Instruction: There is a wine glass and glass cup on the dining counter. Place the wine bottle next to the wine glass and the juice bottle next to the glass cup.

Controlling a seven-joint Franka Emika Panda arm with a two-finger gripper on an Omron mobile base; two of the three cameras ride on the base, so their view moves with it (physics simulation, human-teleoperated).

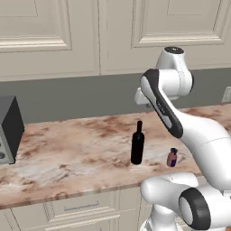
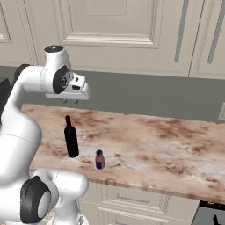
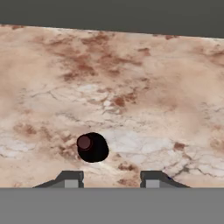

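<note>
The tall black wine bottle [image 1: 137, 146] [image 2: 71, 139] stands upright near the front edge of a cabinet-backed marbled worktop [image 1: 67, 153]. The small purple-capped juice bottle [image 1: 172, 158] [image 2: 99, 160] stands just to its right. My gripper [image 2: 70, 101] [image 3: 111, 180] hangs high above the worktop, behind the bottles and pointing down, open with nothing between its fingers. The hand view looks down on the wine bottle's dark red top [image 3: 92, 147], which lies above the left fingertip. The wine glass, the glass cup and the dining counter are out of view.
A grey appliance [image 1: 9, 128] sits on the worktop at the far left. Cream wall cabinets [image 1: 49, 36] hang above a grey backsplash with an outlet [image 1: 227, 94]. Drawers [image 1: 81, 207] run under the worktop's front edge.
</note>
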